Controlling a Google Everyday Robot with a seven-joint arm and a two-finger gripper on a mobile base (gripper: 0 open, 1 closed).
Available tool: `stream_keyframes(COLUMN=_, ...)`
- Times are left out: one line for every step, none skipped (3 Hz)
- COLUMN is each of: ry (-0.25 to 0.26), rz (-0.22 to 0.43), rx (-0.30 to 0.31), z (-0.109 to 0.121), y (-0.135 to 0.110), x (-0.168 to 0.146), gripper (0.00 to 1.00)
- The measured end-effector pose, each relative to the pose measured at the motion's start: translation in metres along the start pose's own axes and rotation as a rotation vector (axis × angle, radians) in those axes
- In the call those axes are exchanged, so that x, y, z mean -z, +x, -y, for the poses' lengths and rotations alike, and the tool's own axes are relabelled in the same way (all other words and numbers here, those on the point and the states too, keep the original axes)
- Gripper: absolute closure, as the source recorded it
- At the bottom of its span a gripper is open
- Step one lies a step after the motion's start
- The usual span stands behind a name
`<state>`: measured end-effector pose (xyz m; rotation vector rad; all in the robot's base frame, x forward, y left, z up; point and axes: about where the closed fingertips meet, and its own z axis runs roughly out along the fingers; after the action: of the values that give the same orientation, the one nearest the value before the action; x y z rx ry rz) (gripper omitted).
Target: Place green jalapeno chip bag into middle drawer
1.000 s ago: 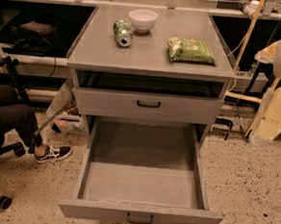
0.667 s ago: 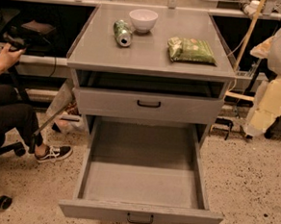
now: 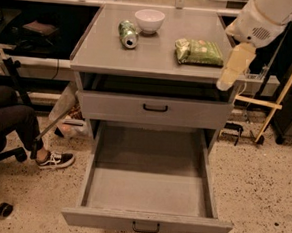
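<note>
1. The middle drawer (image 3: 148, 191) stands pulled wide open, nearest of all.
2. To its left, a seated person's shoe (image 3: 55, 160) rests on the floor.
3. Above the open drawer, the shallower drawer front (image 3: 155, 109) is closed.
4. My gripper (image 3: 233, 69) hangs off the right near corner of the cabinet top (image 3: 105, 50); I cannot tell whether it is clenched or released.
5. The green jalapeno chip bag (image 3: 199, 52) lies flat on the top's right side, just left of my gripper.
6. Farther left lie a crushed green soda can (image 3: 127, 34) and a white bowl (image 3: 149, 20).

1 bag (image 3: 199, 52) | 1 can (image 3: 127, 34) | 1 bowl (image 3: 149, 20) | 2 drawers (image 3: 150, 191) (image 3: 116, 107) | 1 gripper (image 3: 228, 76), right
</note>
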<state>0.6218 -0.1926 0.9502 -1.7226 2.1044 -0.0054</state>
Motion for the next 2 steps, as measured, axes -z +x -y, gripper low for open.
stream_keyframes(ry=0.002, rz=0.001, rx=0.001, z=0.000, y=0.000, x=0.001, gripper=0.00)
stream_keyframes(ry=0.007, rz=0.020, rx=-0.001, z=0.011, y=0.000, x=-0.003, gripper=0.00)
